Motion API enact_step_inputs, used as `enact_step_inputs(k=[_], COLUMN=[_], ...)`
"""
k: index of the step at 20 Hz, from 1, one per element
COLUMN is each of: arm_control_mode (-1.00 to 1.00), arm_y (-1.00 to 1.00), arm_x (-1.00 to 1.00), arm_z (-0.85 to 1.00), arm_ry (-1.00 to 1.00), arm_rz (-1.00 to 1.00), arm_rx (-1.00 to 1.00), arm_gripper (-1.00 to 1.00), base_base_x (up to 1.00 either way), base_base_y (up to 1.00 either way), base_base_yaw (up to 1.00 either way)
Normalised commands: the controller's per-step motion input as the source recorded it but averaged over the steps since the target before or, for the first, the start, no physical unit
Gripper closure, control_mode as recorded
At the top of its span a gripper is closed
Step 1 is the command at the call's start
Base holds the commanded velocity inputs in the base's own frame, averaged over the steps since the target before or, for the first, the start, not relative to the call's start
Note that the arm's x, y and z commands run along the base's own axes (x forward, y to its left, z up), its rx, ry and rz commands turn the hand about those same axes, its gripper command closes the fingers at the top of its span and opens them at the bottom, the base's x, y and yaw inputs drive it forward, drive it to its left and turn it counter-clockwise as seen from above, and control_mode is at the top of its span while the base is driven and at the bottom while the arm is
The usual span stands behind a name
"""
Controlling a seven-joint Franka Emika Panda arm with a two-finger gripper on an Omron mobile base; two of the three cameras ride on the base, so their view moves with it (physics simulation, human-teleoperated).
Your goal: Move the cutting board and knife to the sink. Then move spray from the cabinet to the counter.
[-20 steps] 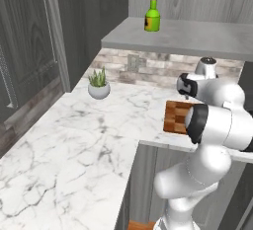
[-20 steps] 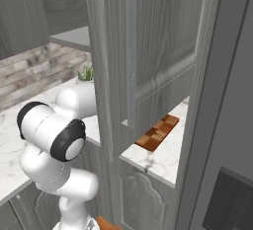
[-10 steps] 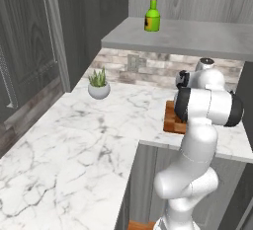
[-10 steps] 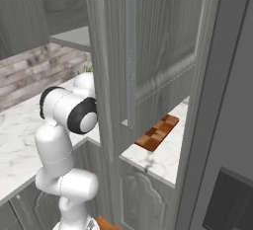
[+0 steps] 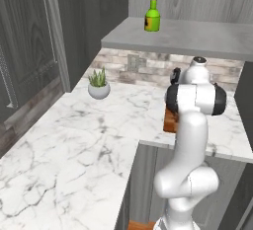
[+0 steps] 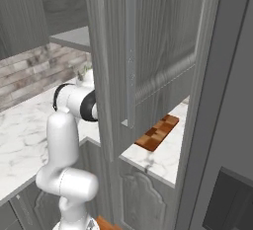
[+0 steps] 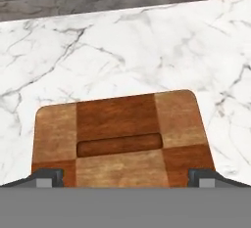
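Observation:
The cutting board [image 7: 120,134], checkered brown wood with a slot handle, lies flat on the white marble counter [image 7: 122,51]. My gripper [image 7: 125,178] hangs open right over its far end, one fingertip [image 7: 46,176] near each side of the board and nothing between them. The board also peeks out behind my arm [image 5: 170,121] and past the open cabinet door [image 6: 157,133]. The spray [image 5: 152,16], a green bottle with a red-and-white top, stands on the cabinet's pale grey shelf [image 5: 197,39]. The knife and the sink are out of view.
A small potted plant [image 5: 99,84] stands by the brick backsplash, left of my arm. An open grey cabinet door with a long handle [image 6: 129,51] hangs close in front of the right base camera. The counter turns a corner toward the left front [image 5: 64,160].
My arm has straightened up from a crouched pose, its elbow rising and swinging in above the cutting board. The board, spray and plant have not moved.

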Motion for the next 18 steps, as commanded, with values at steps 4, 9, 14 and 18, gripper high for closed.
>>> enact_step_inputs(k=[4, 9, 14, 18], arm_control_mode=[-1.00, -1.00, -1.00, -1.00], arm_y=[-0.02, -0.11, -0.17, -0.22], arm_x=[0.38, 0.46, 0.57, 0.65], arm_z=[-0.42, -0.45, -0.39, -0.35], arm_ry=[0.00, 0.00, 0.00, 0.00], arm_rz=[0.03, 0.07, 0.08, 0.09], arm_rx=[0.00, 0.00, 0.00, 0.00], arm_gripper=[-1.00, -1.00, -1.00, -1.00], base_base_x=[0.00, 0.00, 0.00, 0.00], base_base_y=[0.00, 0.00, 0.00, 0.00], base_base_yaw=[0.00, 0.00, 0.00, 0.00])
